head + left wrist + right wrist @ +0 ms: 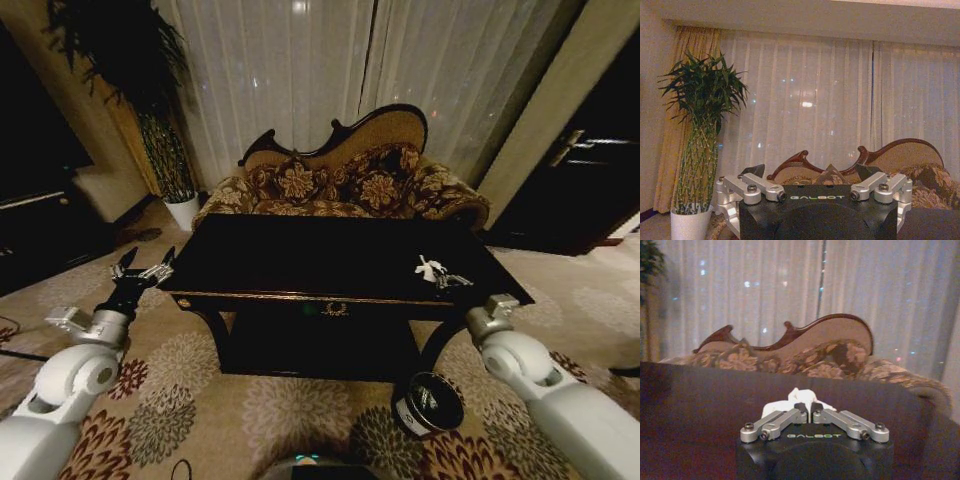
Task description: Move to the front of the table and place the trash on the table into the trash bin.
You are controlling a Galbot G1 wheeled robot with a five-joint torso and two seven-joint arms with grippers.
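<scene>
The table [330, 262] sits in the centre of the head view, dark and glossy, w/ a gold edge trim along its front and a floral sofa [345, 185] directly behind it, in front of pale curtains [330, 70].

The trash [432, 268] is held at the right gripper's fingertips, just above the right part of the tabletop: a small white paper wad w/ the gripper's shiny metal fingers just beside it. Other pieces I cannot make out.

The right gripper [447, 279] is at that same spot, low over the table's right front corner. In the right wrist view its two fingers are closed together, tips touching, and the white wad [795, 401] sits right at the tips, pinched between them.

The left gripper [140, 268] is at the left of the head view, beside the table's left end and apart from it, above the carpet [250, 400]. Its fingers are spread wide open, nothing between them; the left wrist view confirms this.

The trash bin [428, 403] stands on the carpet at lower right, in front of the table's right leg, small, black, w/ a shiny rim.

A tall plant [702, 145] in a white pot is at upper left, by the curtain.
</scene>
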